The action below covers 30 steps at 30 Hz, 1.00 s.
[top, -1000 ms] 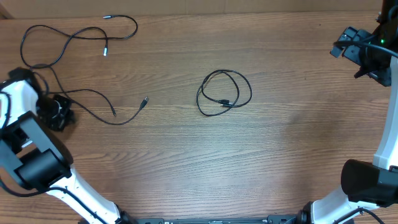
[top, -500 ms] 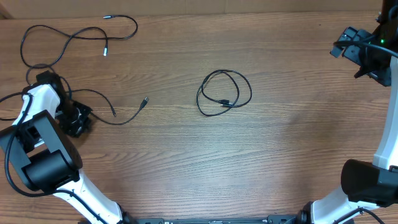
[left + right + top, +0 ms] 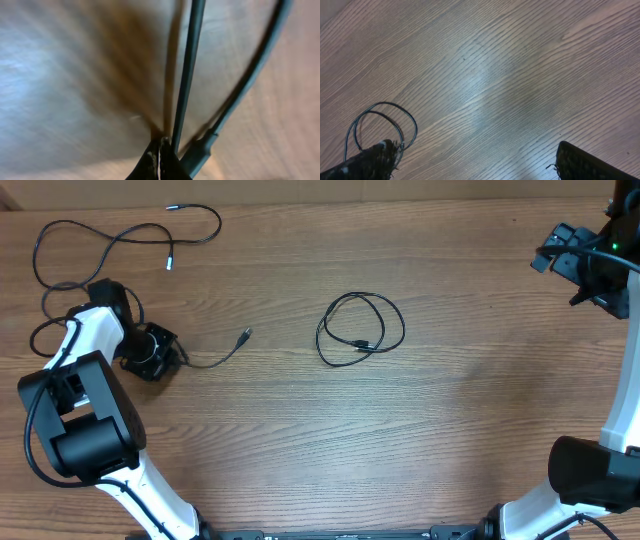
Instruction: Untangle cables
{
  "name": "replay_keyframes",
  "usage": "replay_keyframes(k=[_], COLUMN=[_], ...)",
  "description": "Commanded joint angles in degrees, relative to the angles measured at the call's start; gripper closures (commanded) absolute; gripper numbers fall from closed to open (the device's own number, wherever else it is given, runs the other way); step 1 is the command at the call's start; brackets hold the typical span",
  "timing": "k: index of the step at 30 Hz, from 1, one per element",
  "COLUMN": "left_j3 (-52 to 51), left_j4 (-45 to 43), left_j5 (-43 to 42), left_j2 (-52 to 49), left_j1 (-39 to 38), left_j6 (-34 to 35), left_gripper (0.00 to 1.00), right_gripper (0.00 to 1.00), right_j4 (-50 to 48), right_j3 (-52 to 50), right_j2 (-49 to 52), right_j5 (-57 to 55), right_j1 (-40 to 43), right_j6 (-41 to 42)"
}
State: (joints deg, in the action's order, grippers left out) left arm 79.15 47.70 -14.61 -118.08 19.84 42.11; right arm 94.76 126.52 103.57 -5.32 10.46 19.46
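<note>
Separating strands, I'd judge. Sprawled cable (image 3: 169, 260) at 10 o'clock; left gripper (image 3: 152, 352) at 9, jaws shut but empty, against a second cable (image 3: 186, 75). Coiled cable (image 3: 360, 328) centre. Right gripper (image 3: 475, 162) at 2, jaws wide, empty. Next: open and grasp that strand, no snagging.

A brown wooden table (image 3: 300, 440) fills the overhead view, its grain running left to right. Beyond the table's far edge lies a paler tan strip (image 3: 300, 188). Soft overhead light leaves a pale bluish sheen (image 3: 490, 85) on the tabletop.
</note>
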Motion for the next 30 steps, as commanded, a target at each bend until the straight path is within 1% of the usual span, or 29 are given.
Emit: replay_keyframes(k=[1, 4, 7, 10, 14, 17, 22, 25, 27, 28, 30], left_j3=[-1.9, -1.9, -1.9, -1.9, -0.1, 4.2, 14.6, 19.3, 20.3, 20.3, 20.2], left_j4=[-4.7, -10.1, -14.5, -18.1, -19.3, -16.7, -11.4, -11.5, -12.2, -12.2, -11.9], left_j5=[-4.6, -9.1, -9.7, -9.7, -10.1, -10.5, -9.6, -8.3, -5.7, -3.3, 2.4], left_j2=[-2.6, -2.6, -2.6, -2.6, -2.5, -2.4, -2.2, -2.2, -2.2, -2.3, -2.8], left_j1=[-0.5, -0.5, -0.5, -0.5, 0.8, 2.2, 3.1, 2.9, 2.2, 1.8, 1.0], left_j6=[4.1, 6.1, 7.9, 7.6, 7.4, 5.4, -1.2, -9.7, -16.7, -19.1, -21.3], left_gripper=[0.96, 0.96, 0.96, 0.96, 0.96, 0.96, 0.96, 0.96, 0.95, 0.92, 0.91], right_gripper=[0.0, 0.0, 0.0, 0.0, 0.0, 0.0, 0.0, 0.0, 0.0, 0.0, 0.0], right_j4=[-0.1, -0.1, -0.1, -0.2, -0.1, -0.1, -0.2, -0.2, -0.2, -0.1, -0.1], right_j3=[-0.3, -0.3, -0.3, -0.3, -0.3, -0.3, -0.3, -0.3, -0.3, -0.3, -0.3], right_j2=[-0.6, -0.6, -0.6, -0.6, -0.6, -0.6, -0.6, -0.6, -0.6, -0.6, -0.6], right_j5=[-0.4, -0.4, -0.4, -0.4, -0.4, -0.4, -0.4, -0.4, -0.4, -0.4, -0.4], right_j1=[0.2, 0.2, 0.2, 0.2, 0.2, 0.2, 0.2, 0.2, 0.2, 0.2, 0.2], right_j6=[0.0, 0.0, 0.0, 0.0, 0.0, 0.0, 0.0, 0.0, 0.0, 0.0, 0.0])
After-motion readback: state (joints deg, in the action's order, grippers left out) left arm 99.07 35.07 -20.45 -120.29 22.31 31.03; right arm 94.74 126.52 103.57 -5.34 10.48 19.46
